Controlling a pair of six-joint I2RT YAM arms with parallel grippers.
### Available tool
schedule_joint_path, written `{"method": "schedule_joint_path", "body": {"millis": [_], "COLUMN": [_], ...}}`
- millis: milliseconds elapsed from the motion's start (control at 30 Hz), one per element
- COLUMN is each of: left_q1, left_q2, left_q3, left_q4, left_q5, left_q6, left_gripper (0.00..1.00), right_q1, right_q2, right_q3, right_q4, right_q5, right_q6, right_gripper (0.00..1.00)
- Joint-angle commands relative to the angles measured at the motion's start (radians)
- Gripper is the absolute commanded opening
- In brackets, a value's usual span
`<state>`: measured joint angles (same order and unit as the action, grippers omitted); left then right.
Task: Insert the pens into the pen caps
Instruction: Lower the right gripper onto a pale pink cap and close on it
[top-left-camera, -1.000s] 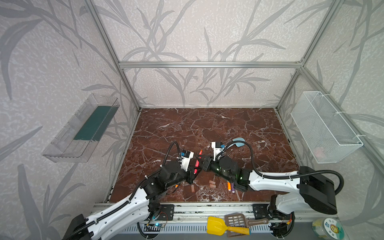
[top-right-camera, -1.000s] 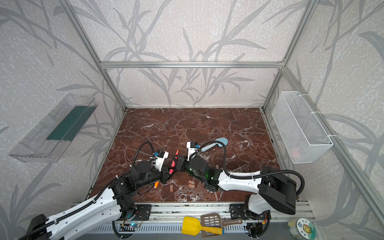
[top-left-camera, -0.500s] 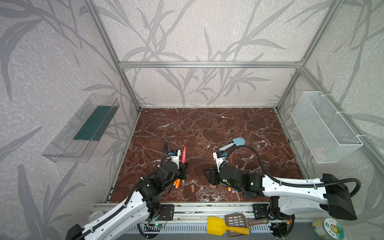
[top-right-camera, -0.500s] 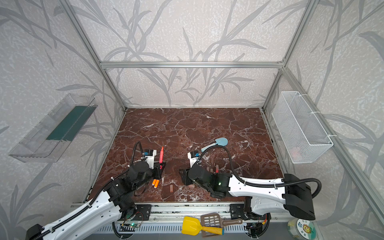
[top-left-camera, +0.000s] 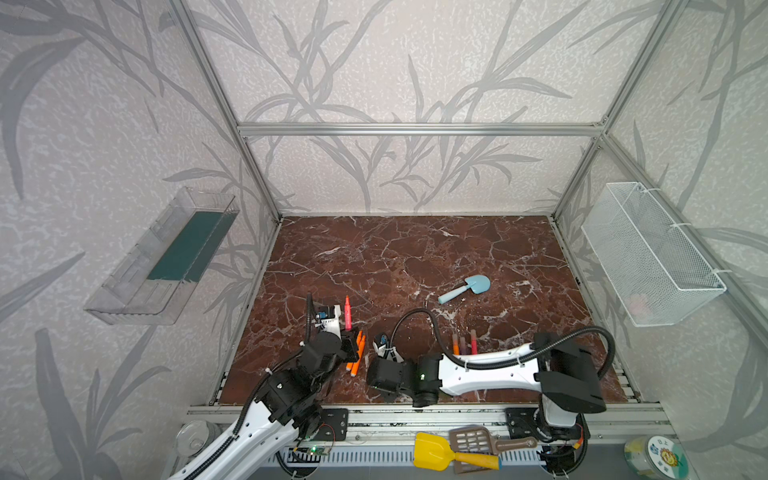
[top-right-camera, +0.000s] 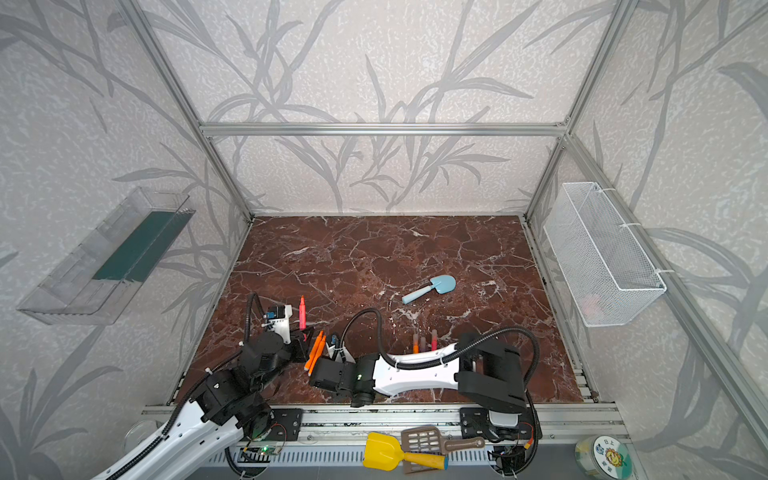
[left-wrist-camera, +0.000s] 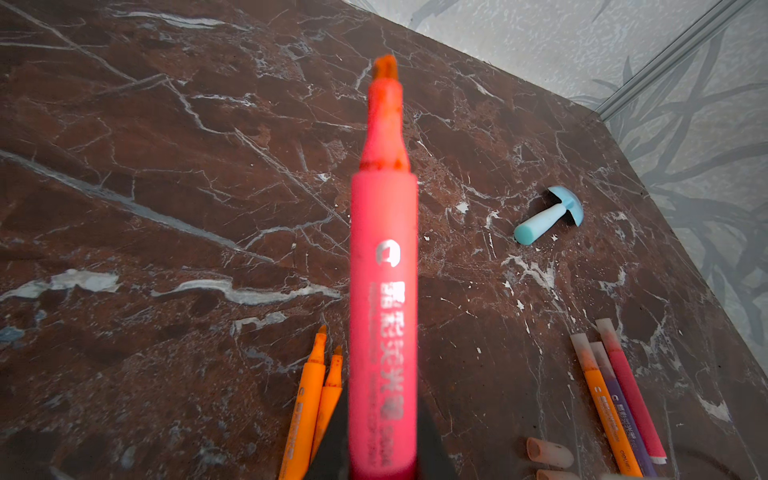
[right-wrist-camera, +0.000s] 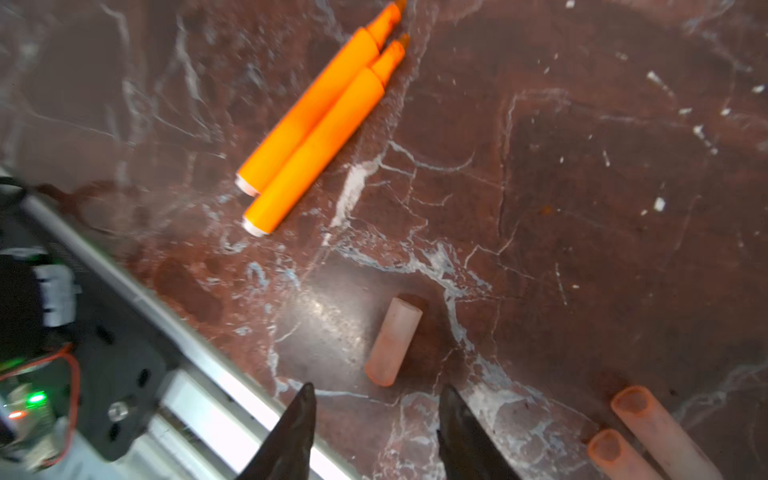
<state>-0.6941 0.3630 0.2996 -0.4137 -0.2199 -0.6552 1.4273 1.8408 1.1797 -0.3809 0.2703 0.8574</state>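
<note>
One pale translucent pinkish cap (right-wrist-camera: 395, 340) lies on the brown marble desk (top-left-camera: 415, 257) just ahead of the empty, parted right hand (right-wrist-camera: 379, 399), robot-side of the light-blue toy shovel (top-left-camera: 465, 288). Straddle it crosswise and centred before closing. The left hand (top-left-camera: 351, 340) clamps a red-pink marker pen (left-wrist-camera: 383, 291) upright. Six pens (right-wrist-camera: 316, 124), three capped; three loose caps (right-wrist-camera: 636, 419).

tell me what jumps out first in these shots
A red-pink pen, uncapped, juts from the left end effector clamped on it, near the front left of the table. Beside it the right end effector hovers open by a pale pen cap. A light-blue toy shovel lies farther back.
</note>
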Motion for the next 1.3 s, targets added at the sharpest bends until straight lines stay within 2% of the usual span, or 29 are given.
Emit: {"method": "schedule_joint_path", "body": {"millis": [0, 233, 567, 833, 1267], "left_q1": [0.007, 0.006, 0.006, 0.007, 0.006], "left_q2": [-0.022, -0.030, -0.035, -0.034, -0.041], "left_q3": [-0.016, -0.025, -0.018, -0.013, -0.010], "left_q4": [-0.053, -0.045, -0.045, -0.051, -0.059], "left_q5": [-0.027, 0.000, 0.002, -0.003, 0.002], "left_q6": [-0.030, -0.038, -0.039, -0.040, -0.038], "left_gripper": [0.00, 0.00, 0.00, 0.00, 0.00], "right_q1": [0.001, -0.001, -0.023, -0.039, -0.055], "right_q2": [0.051, 0.139, 0.160, 0.192, 0.205], "right_q3": [0.061, 0.127, 0.121, 0.120, 0.092], "right_q4": [-0.146, -0.188, -0.142, -0.116, -0.078], "right_q5": [0.038, 0.053, 0.028, -0.005, -0.029], "right_q6": [-0.014, -0.020, -0.024, -0.019, -0.005], "right_gripper": [0.48, 0.47, 0.47, 0.32, 0.28]}}
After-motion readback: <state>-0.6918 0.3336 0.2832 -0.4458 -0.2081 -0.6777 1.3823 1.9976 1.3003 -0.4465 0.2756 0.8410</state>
